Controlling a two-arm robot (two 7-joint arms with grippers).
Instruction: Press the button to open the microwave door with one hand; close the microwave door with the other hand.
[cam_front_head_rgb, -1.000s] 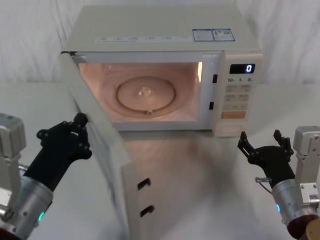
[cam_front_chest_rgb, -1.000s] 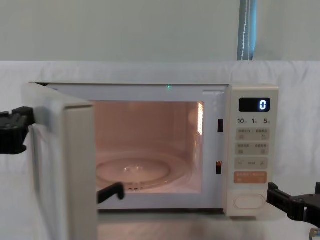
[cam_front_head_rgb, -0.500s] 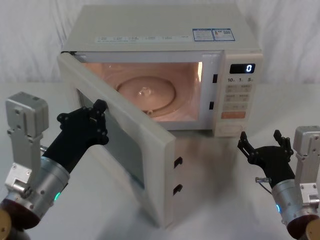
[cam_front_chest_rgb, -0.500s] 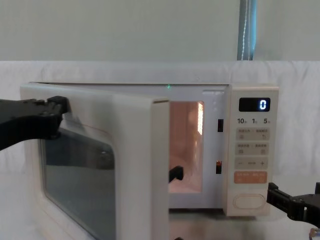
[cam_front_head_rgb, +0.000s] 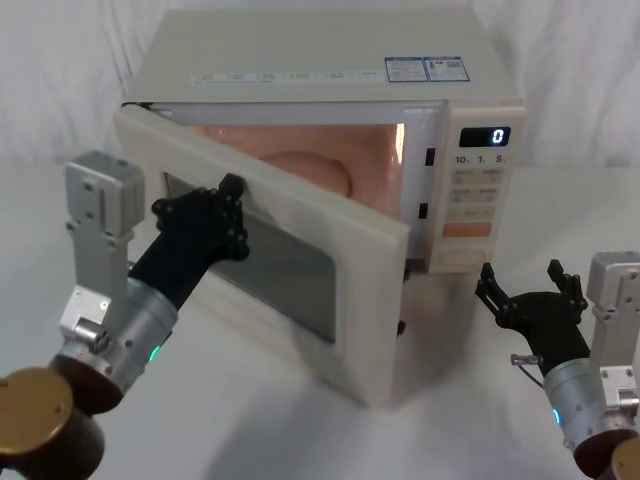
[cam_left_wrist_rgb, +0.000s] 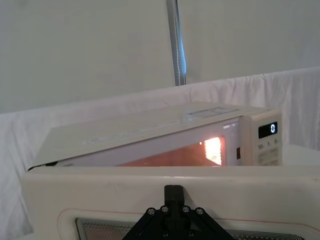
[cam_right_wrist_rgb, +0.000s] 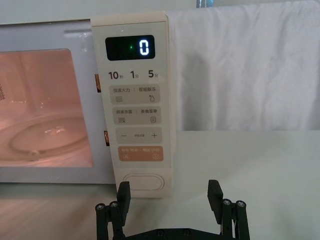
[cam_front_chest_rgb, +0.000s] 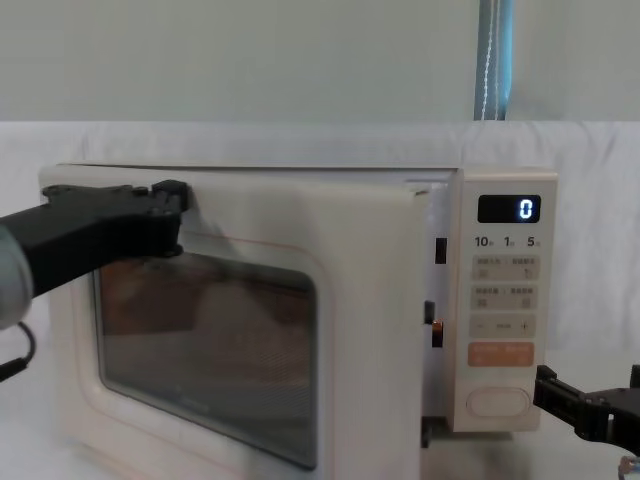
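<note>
The microwave door (cam_front_head_rgb: 335, 215) stands ajar, swung most of the way toward the lit cavity. My left gripper (cam_front_head_rgb: 232, 190) is shut, and its tip presses against the door's outer face just above the dark window. It shows the same way in the chest view (cam_front_chest_rgb: 170, 205) and the left wrist view (cam_left_wrist_rgb: 173, 196). The wide cream button (cam_right_wrist_rgb: 143, 182) sits at the foot of the control panel (cam_front_head_rgb: 478, 190). My right gripper (cam_right_wrist_rgb: 169, 195) hovers open on the table side of the button, a short way in front of it and not touching; the head view also has the gripper (cam_front_head_rgb: 520, 285).
The cream microwave (cam_front_head_rgb: 320, 50) stands on a table draped in white cloth (cam_front_head_rgb: 300, 420). Its display (cam_right_wrist_rgb: 142, 48) reads 0. An orange key (cam_right_wrist_rgb: 141, 153) lies just above the button. A white backdrop hangs behind, and bare cloth lies in front of both arms.
The door has swung from wide open to nearly shut, pushed by my left gripper moving forward and rightward. The right gripper has not moved.
</note>
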